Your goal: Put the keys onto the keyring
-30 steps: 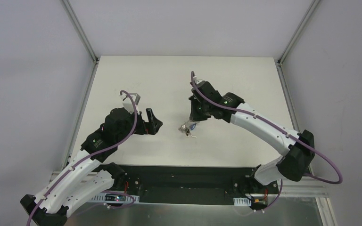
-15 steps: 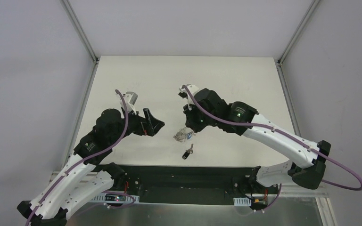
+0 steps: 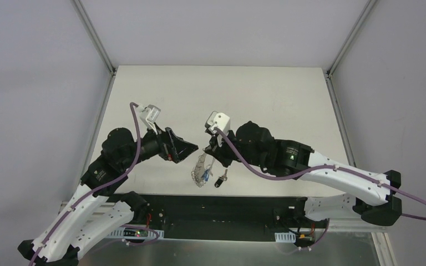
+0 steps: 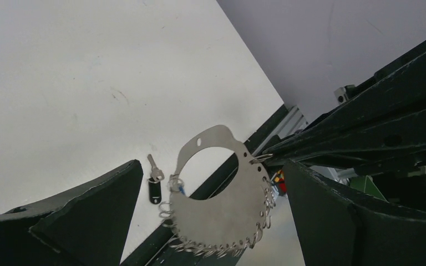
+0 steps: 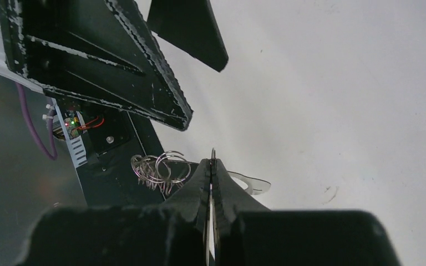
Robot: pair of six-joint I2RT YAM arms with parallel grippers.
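Within a second the right gripper [image 3: 213, 151] has swung from mid-table toward the near edge and leftward, carrying the keyring [image 3: 201, 172] with it. The black-headed key [image 3: 221, 180], earlier bunched with the cluster, now lies alone on the table [image 3: 266, 94]. The right claw is fully closed, pinching the keyring's thin edge (a flat grey crescent fringed with small silver rings, as the left wrist view shows it). A blue-headed key [image 3: 205, 176] hangs among the rings. The left gripper [image 3: 188, 151], jaws spread wide and holding nothing, has edged closer and faces the ring from just beside it. The keyring dangles close to the table's front edge, by the black base rail [image 3: 222, 205], with the loose key just to its right. Behind both arms the white matte tabletop lies bare to the far edge. Aluminium posts [image 3: 94, 36] and grey walls [image 3: 28, 83] enclose the cell.
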